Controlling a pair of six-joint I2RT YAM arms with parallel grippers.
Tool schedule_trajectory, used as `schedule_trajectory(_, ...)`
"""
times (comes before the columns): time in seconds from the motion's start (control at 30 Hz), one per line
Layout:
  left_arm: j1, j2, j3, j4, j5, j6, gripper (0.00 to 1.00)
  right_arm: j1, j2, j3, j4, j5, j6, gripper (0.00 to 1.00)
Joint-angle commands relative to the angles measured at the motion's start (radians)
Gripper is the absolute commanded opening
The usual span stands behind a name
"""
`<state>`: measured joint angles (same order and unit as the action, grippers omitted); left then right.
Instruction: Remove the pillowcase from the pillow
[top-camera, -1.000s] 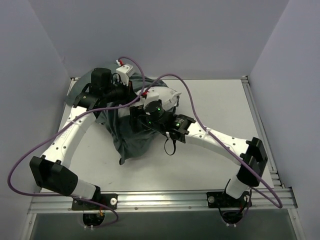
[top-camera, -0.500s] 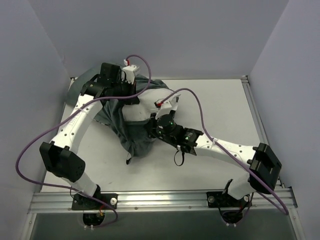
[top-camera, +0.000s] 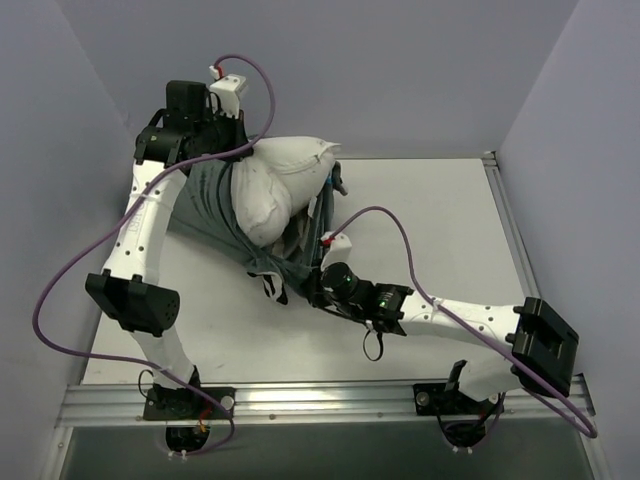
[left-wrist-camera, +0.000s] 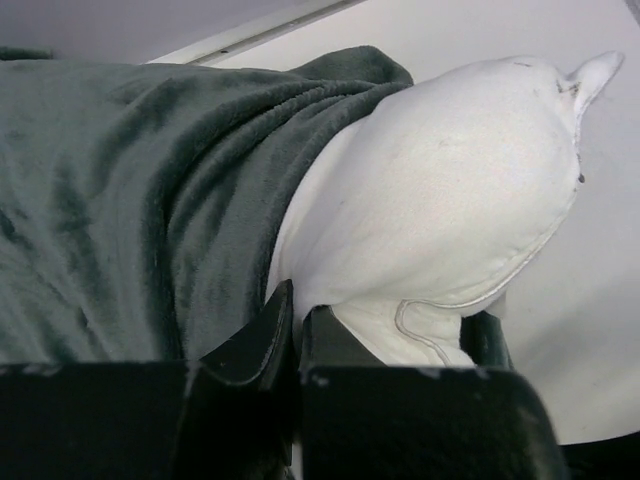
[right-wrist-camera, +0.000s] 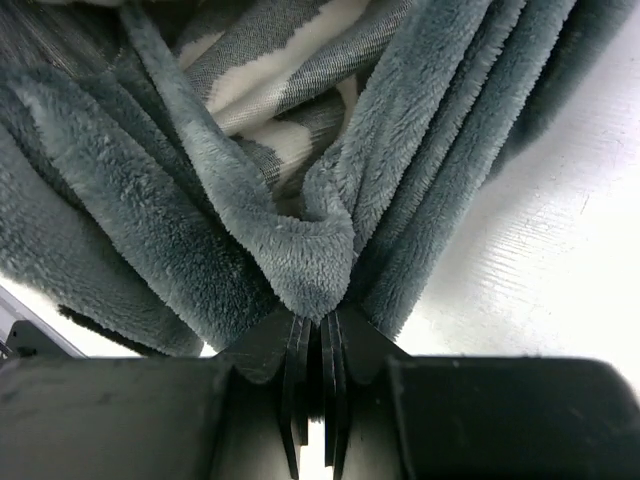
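With left claw (left-wrist-camera: 297, 330) clamped on pillow (left-wrist-camera: 450, 200), right claw (right-wrist-camera: 318, 340) on pillowcase (right-wrist-camera: 300, 260) fold just ahead; liable to slip if yanked.

Robotics lab test cell: white worktop (top-camera: 450, 210) boxed by plain lilac panels (top-camera: 400, 70); aluminium-extrusion rail (top-camera: 320, 398) carries bolted arm bases (top-camera: 170, 405).

pillow (top-camera: 270, 185), lower end hidden inside bunched pillowcase (top-camera: 205, 205)
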<state>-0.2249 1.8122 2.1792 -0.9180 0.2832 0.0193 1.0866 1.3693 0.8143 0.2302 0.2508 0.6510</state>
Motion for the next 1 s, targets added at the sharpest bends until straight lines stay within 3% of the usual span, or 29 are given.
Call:
schedule_trajectory(0.0, 0.053, -0.091, 0.054, 0.225, -0.035, -0.048, 0.02, -0.014, -0.003, -0.047, -0.16, -0.047, -0.013, 0.0)
schedule_trajectory(0.2, 0.03, -0.281, -0.14, 0.269, 0.174, -0.166, 0.02, -0.307, 0.091, 0.005, 0.11, -0.287, -0.004, 0.0)
schedule_trajectory(0.27, 0.021, -0.316, -0.206, 0.272, 0.186, -0.168, 0.02, -0.356, 0.176, 0.067, 0.097, -0.291, -0.029, 0.21)
schedule_trajectory(0.3, 0.013, -0.344, -0.229, 0.272, 0.186, -0.167, 0.02, -0.367, 0.201, 0.11, 0.004, -0.297, -0.046, 0.5)
schedule_trajectory(0.4, -0.007, -0.381, -0.346, 0.292, 0.169, -0.151, 0.02, -0.381, 0.194, 0.285, -0.23, -0.224, -0.114, 0.73)
schedule_trajectory(0.5, -0.028, -0.395, -0.459, 0.355, 0.16, -0.165, 0.02, -0.389, -0.007, 0.29, -0.324, -0.108, -0.111, 0.91)
schedule_trajectory(0.57, -0.042, -0.37, -0.493, 0.392, 0.162, -0.186, 0.02, -0.395, -0.16, 0.283, -0.333, -0.085, -0.1, 0.95)
schedule_trajectory(0.67, -0.085, -0.331, -0.492, 0.421, 0.156, -0.197, 0.02, -0.387, -0.236, 0.293, -0.309, -0.119, -0.035, 0.99)
schedule_trajectory(0.83, -0.143, -0.31, -0.464, 0.415, 0.145, -0.182, 0.02, -0.249, -0.141, 0.315, -0.179, -0.133, 0.151, 1.0)
schedule_trajectory(0.97, -0.156, -0.335, -0.489, 0.409, 0.148, -0.176, 0.02, -0.255, -0.053, 0.318, -0.112, -0.093, 0.381, 1.0)
